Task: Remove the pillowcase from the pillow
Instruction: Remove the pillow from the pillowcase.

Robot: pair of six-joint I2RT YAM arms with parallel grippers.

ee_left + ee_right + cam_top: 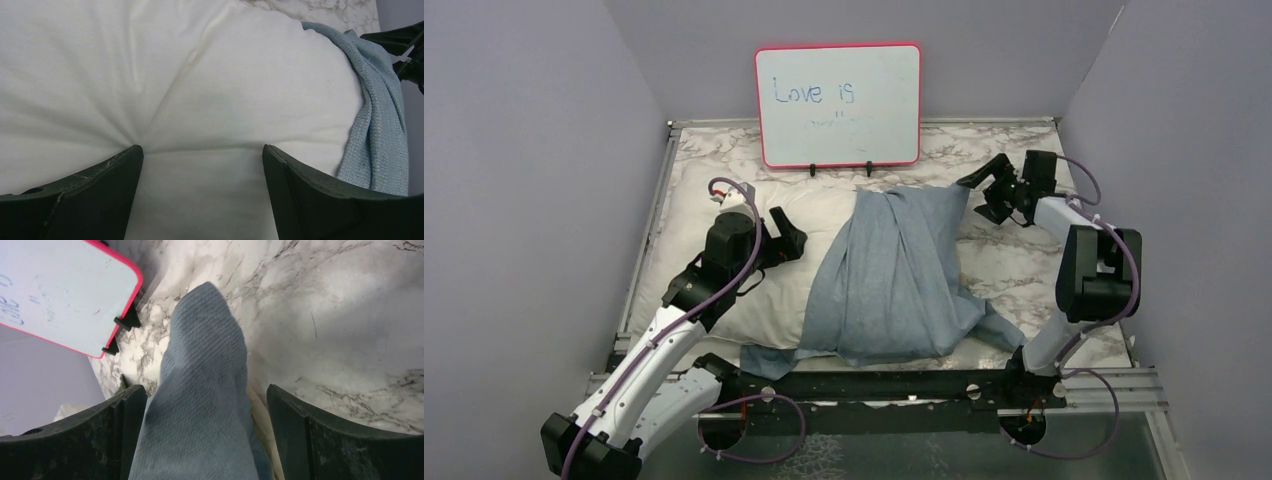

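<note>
The left gripper (pixel 202 150) is spread wide, its fingers (pixel 100 175) pressed down into the pillow (pixel 225 75), which puckers in creases at one fingertip; it grips nothing. The right gripper (pixel 205 390) is also spread wide, with a narrow end of the pillowcase (pixel 205 365) lying between its fingers without being pinched; whether they touch the cloth cannot be told. The pillow lies across the left and middle of the marble table (pixel 1014 265), its left part bare. The blue-grey pillowcase is bunched in folds over the pillow's right part, reaching from just in front of the whiteboard (pixel 839 105) to the near edge, with loose corners trailing onto the table on both sides. The red-framed whiteboard stands on small black feet at the far edge and reads "Love is", with fainter marks below too small to read.
</note>
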